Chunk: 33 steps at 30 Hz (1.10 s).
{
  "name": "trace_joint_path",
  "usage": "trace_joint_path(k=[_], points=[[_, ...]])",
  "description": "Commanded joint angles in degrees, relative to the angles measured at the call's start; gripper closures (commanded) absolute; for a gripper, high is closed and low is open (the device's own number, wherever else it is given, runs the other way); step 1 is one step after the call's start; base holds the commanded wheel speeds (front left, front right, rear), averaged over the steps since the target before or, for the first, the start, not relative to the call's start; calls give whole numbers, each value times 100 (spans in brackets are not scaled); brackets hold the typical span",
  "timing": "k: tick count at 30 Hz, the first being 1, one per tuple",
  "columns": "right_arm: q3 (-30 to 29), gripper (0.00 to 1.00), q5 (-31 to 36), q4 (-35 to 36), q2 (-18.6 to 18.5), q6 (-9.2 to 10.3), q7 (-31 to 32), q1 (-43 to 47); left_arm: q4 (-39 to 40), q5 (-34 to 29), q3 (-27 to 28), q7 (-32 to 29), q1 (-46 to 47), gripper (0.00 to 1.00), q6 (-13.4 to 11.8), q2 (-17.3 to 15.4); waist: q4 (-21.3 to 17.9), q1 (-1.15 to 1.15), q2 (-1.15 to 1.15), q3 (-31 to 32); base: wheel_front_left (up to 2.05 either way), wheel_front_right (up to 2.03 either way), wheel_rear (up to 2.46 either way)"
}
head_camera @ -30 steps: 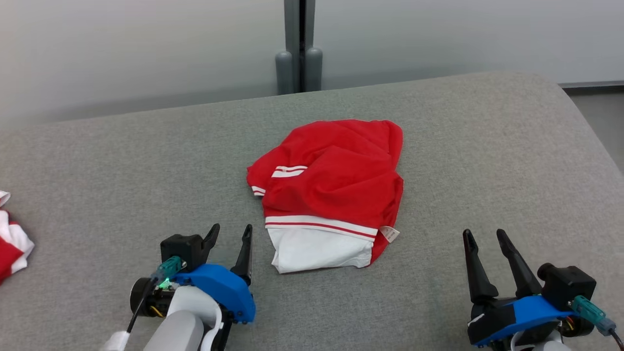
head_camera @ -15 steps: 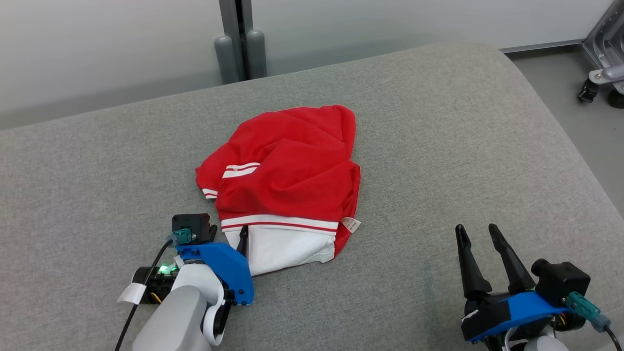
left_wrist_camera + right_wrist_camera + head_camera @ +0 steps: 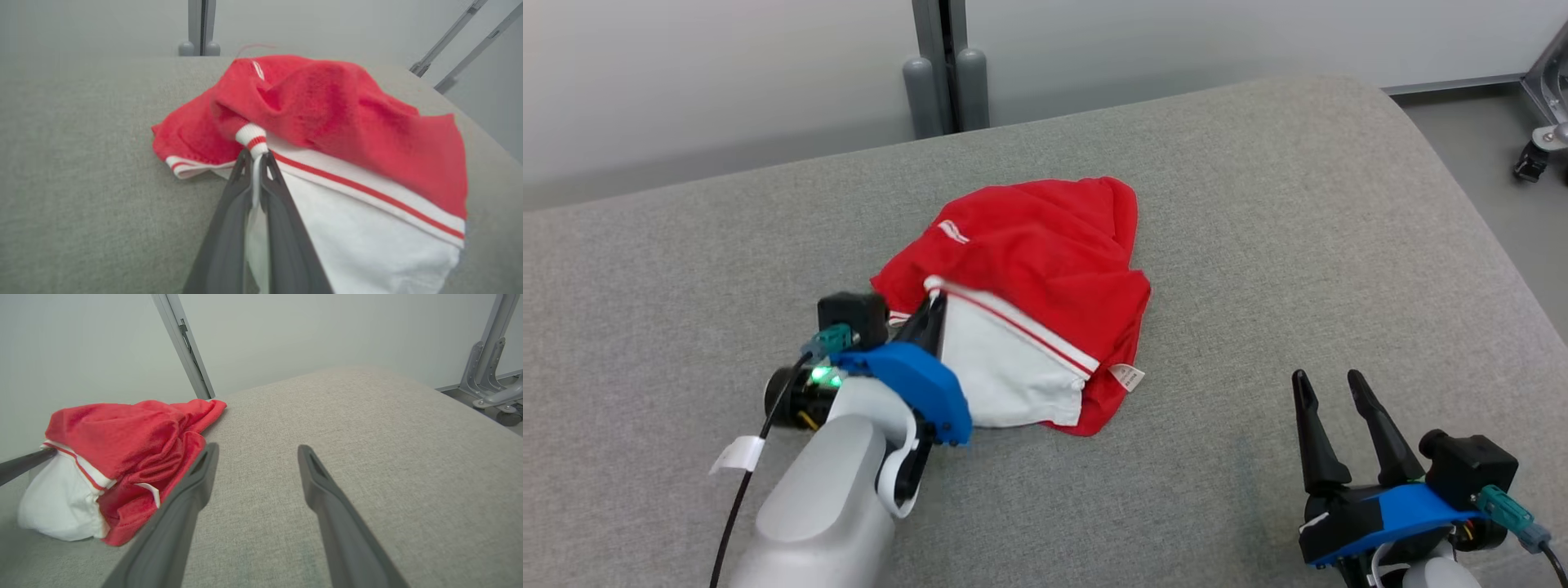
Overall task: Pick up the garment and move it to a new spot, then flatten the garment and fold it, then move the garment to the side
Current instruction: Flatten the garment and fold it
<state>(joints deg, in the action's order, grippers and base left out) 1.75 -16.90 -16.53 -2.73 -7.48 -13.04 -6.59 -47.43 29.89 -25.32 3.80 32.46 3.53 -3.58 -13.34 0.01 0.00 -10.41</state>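
**On the grey surface, near left corner of the garment: lifting without losing the pinch**

You are holding the red and white garment by its striped edge. The left tool is closed narrow on a small bunch of cloth right at its tips. The rest of the garment is lying crumpled in the middle of the surface, with the white panel nearest you and the red part heaped behind it. The right tool is hanging wide with nothing in it, well apart from the cloth on your right.

Since the pinch is sitting so far out on the tips, a quick tug is likely risking a slip. You should be raising the left arm slowly and straight up, watching that the striped edge is not creeping out. You should be letting the heap unroll under its own weight before you are carrying it sideways. Dragging it across the surface is probably going to twist it further. The label is marking the near right side, where the right tool may be needed for flattening.
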Motion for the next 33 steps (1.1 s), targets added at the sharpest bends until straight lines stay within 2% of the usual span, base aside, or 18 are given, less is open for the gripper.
trace_joint_path(k=[1,6,10,14,18,25,29,33], points=[[-9,0,-35,-19,-29,-3,-25,-37,90,5,-55,67,159,100,50,33,20,-1,0,16,0,0,0],[-6,0,-33,-64,-29,-3,-26,-66,795,314,-367,251,640,100,260,65,102,-1,0,112,0,0,0],[20,0,-46,-95,-29,-3,-12,-105,1403,773,-993,113,1149,100,309,64,109,-1,0,154,0,0,0],[108,0,-71,-129,-28,-3,-10,-161,1790,1201,-1549,144,1825,100,176,68,32,-1,0,162,0,0,0],[230,0,-133,-167,-30,-3,-37,-172,2009,1647,-1908,487,2487,100,-95,66,-112,-1,0,155,0,0,0],[177,0,-113,-206,-27,-3,-83,-161,2288,2227,-2058,1109,3338,100,-530,61,-114,-1,0,69,0,0,0],[112,0,-88,-168,-26,-3,-108,-183,2320,2218,-1933,1140,3143,100,-735,59,174,-1,0,-23,0,0,0],[60,0,-43,-152,-28,-3,-88,-181,2122,2041,-1778,1144,2404,100,-772,35,607,-1,0,-59,0,0,0]])
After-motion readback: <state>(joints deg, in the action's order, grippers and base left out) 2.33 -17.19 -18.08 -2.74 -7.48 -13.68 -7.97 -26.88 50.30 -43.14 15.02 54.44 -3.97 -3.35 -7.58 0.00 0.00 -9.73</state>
